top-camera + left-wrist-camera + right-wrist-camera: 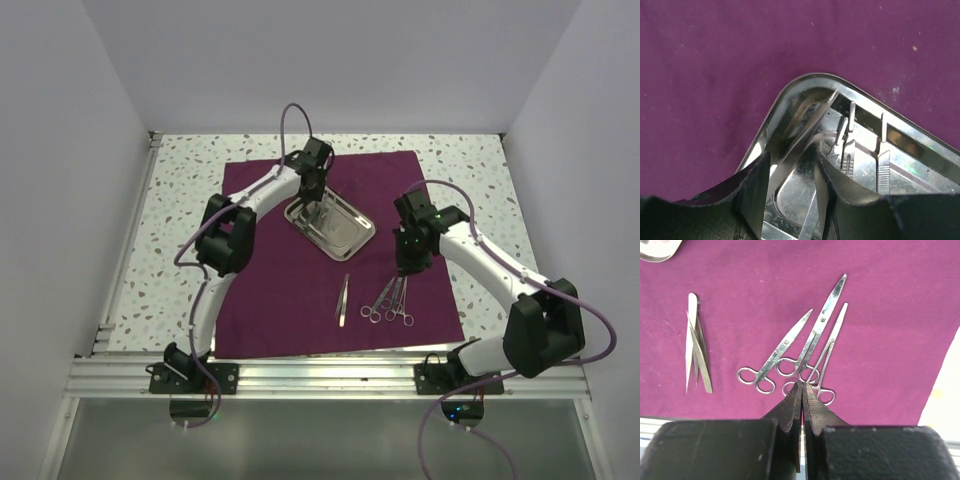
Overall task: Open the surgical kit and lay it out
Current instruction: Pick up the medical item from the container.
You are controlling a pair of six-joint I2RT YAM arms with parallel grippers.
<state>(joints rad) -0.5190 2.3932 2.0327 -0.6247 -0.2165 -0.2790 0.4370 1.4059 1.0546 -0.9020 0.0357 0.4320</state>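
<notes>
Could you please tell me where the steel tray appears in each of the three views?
Top external: steel tray at the centre of the picture.
Left wrist: steel tray fills the lower right.
Right wrist: only its corner, top left.
Shared landmark: the purple cloth under it.

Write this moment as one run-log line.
cloth spread | tray on cloth | left jaws astride thin instrument in tray, grip unclear | right jaws shut, empty | tweezers, ring-handled instruments laid out
</notes>
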